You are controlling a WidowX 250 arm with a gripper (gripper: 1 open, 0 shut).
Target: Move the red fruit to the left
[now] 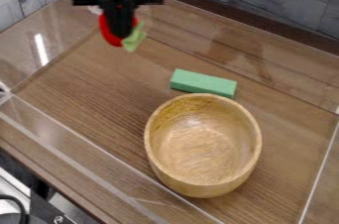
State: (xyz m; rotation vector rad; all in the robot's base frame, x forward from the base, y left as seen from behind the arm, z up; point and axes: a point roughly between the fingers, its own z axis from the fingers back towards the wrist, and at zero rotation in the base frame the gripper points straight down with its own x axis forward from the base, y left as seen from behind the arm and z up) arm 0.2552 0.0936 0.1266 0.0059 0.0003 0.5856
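The red fruit (114, 32) is a small bright red strawberry with a light green cap (134, 41). It hangs in the air over the back left of the wooden table, with my gripper (121, 26) shut on it from above. The dark fingers cover the fruit's upper part. The fruit is well left of the green block and the bowl.
A green rectangular block (203, 83) lies flat near the middle of the table. A large wooden bowl (203, 145) stands in front of it. Clear acrylic walls (40, 50) ring the tabletop, with a clear bracket (103, 5) at the back left.
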